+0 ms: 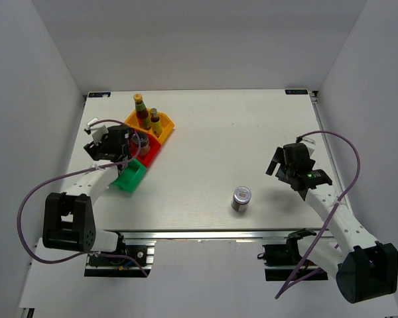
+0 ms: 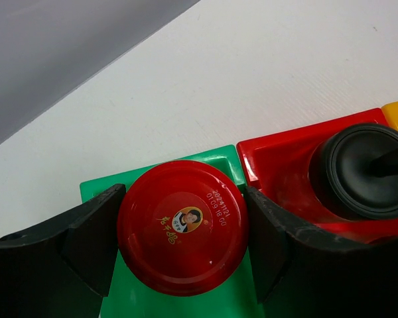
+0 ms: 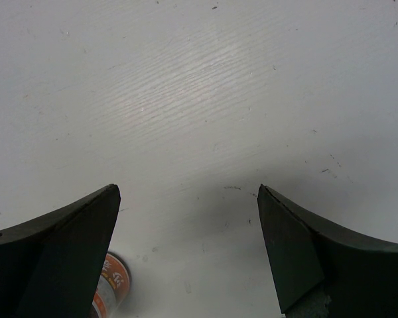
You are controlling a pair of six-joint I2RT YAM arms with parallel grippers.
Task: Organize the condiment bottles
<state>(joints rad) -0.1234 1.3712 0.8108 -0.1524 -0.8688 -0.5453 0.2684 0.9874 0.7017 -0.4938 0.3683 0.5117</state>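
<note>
My left gripper [image 2: 181,233] is shut on the red cap of the dark jar [image 2: 179,222] and holds it over the green tray [image 2: 152,173]. In the top view the left gripper [image 1: 124,151] hides that jar. A black-capped shaker [image 2: 365,169] stands in the red tray [image 2: 278,159]. Two slim sauce bottles [image 1: 141,107] [image 1: 155,120] stand in the yellow tray [image 1: 166,126]. The silver-lidded jar [image 1: 241,197] stands alone on the table, front centre. My right gripper [image 1: 280,169] is open and empty, to the right of that jar; its label [image 3: 111,283] peeks past my left finger.
The green tray [image 1: 131,177], red tray [image 1: 152,151] and yellow tray stand in a diagonal row at the table's left. White walls enclose the table on three sides. The table's front edge [image 1: 205,233] lies just below the silver-lidded jar.
</note>
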